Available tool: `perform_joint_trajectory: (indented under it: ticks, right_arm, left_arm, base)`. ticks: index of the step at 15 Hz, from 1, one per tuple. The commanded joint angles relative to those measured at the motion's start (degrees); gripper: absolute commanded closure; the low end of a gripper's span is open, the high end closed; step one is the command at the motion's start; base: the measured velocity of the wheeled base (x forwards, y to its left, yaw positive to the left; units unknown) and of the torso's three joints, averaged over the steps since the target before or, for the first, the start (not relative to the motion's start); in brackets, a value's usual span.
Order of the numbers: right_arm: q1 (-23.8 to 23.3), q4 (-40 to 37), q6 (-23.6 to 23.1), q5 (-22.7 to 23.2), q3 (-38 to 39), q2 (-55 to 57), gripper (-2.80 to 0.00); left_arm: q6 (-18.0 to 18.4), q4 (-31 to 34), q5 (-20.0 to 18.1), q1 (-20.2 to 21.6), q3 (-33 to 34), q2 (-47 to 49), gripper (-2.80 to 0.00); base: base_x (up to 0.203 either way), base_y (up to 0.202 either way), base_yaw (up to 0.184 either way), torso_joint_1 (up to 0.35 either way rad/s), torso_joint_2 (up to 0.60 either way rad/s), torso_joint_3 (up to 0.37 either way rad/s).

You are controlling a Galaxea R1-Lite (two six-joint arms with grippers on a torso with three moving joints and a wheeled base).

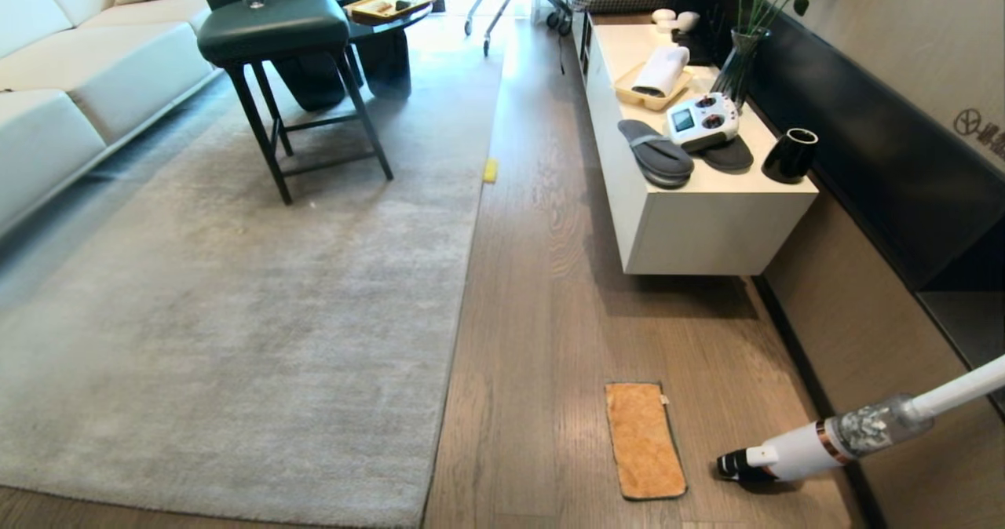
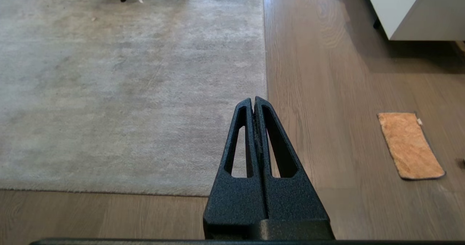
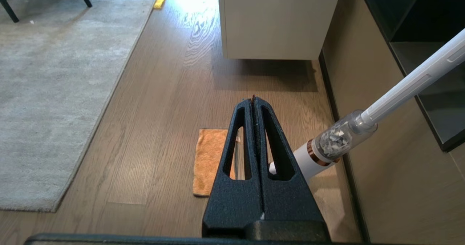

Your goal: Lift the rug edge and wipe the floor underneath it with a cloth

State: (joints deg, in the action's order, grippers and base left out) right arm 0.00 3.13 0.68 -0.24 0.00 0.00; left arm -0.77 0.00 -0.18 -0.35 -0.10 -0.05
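Note:
A large pale grey rug lies flat on the brown wood floor [image 1: 550,309]; its straight rug edge [image 1: 463,309] runs away from me and ends in a square corner near the bottom of the head view. The orange cloth [image 1: 644,441] lies flat on the floor to the right of that edge, apart from it. Neither arm shows in the head view. My left gripper [image 2: 253,99] hangs shut and empty high above the rug edge [image 2: 265,56], with the cloth [image 2: 410,145] off to one side. My right gripper [image 3: 253,100] is shut and empty above the cloth [image 3: 209,157].
A white stick vacuum [image 1: 824,443] leans in from the right, its head on the floor beside the cloth. A white low cabinet [image 1: 691,223] holds slippers, a controller, a rolled towel and a vase. A dark stool [image 1: 283,42] stands on the rug near a white sofa [image 1: 71,74].

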Motion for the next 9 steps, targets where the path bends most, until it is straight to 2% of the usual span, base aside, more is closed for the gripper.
perform_joint_trajectory:
  ticks: [1,9]
  right_arm:
    - [0.0,-0.06,0.02,-0.02,0.0,0.09,0.0]
    - [0.0,0.03,0.02,-0.02,0.0,0.09,0.0]
  left_arm:
    - [-0.02,0.0,0.01,0.0,0.01,0.05,0.0]
    - [-0.02,0.0,0.01,0.0,0.01,0.05,0.0]
  base:
    - [0.0,0.0,0.0,0.0,0.0,-0.2]
    - [0.0,0.0,0.0,0.004,0.0,-0.197]
